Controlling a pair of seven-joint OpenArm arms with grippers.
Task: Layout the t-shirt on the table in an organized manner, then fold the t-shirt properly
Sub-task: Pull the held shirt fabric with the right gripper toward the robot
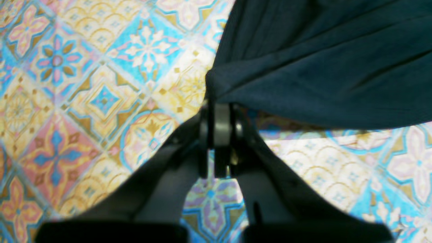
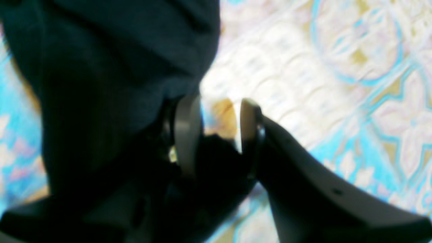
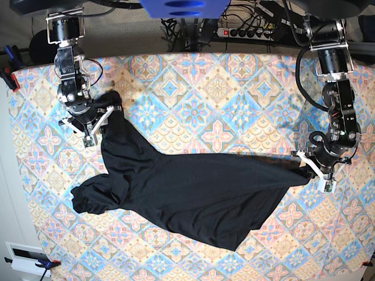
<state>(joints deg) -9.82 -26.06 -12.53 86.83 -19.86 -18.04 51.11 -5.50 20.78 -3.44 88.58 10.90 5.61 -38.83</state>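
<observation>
Blurred grip, cropped cloth
Right hand [image 2: 212,130] view is blurred; t-shirt [image 2: 111,67] hides one finger; grip unclear.

I see the t-shirt [image 3: 193,199] on the table [image 3: 217,88]. It is plain black, thin, with no print. It is not flat: it is stretched across the table between two raised corners, one far to my left, one to my right, with folds running along it. A bunched sleeve lies at the lower left. The table shows pastel diamond tiles in blue, pink and cream.
</observation>
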